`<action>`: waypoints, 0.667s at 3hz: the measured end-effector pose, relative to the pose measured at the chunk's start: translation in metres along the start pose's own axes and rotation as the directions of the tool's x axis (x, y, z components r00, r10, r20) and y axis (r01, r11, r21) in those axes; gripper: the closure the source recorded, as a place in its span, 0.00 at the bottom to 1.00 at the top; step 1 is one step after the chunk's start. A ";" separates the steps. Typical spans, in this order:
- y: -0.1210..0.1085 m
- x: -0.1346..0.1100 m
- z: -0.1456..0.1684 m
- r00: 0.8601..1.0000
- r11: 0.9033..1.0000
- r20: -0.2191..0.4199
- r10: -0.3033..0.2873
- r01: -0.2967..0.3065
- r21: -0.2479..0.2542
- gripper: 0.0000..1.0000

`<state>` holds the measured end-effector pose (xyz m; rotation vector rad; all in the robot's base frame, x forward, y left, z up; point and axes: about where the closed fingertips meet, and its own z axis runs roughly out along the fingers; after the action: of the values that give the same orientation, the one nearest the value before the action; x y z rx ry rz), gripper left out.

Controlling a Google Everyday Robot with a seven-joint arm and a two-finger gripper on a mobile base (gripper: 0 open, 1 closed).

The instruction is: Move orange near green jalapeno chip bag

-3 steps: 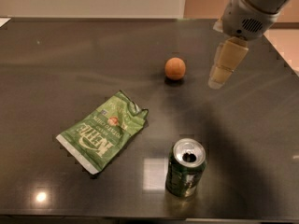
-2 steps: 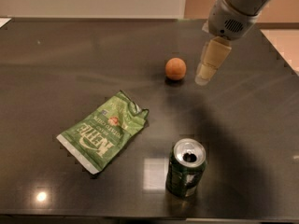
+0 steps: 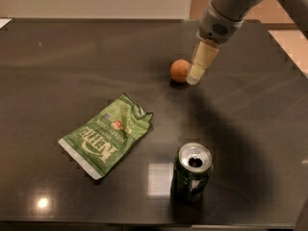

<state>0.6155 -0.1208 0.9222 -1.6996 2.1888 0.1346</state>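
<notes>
On the dark table (image 3: 67,57), at the left, the green jalapeno chip bag (image 3: 107,134) lies flat and slanted, with its white end strip toward the near left corner. To the right of it and farther back sits the orange (image 3: 179,70), well apart from the bag. Near the front edge stands an opened green soda can (image 3: 192,170), upright, also apart from the bag. The gripper (image 3: 193,79) comes down from the upper right and its beige tip is just beside the orange, on the right side of the fruit; I cannot tell if it touches it, or whether the gripper is open or closed, and the orange rests on the table
</notes>
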 end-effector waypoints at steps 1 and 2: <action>-0.010 -0.003 0.023 1.000 0.998 0.018 0.021 -0.020 -0.055 0.00; -0.016 -0.006 0.041 0.999 0.995 0.024 0.027 -0.025 -0.097 0.00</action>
<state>0.6409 -0.1075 0.8885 -1.7109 2.2196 0.2720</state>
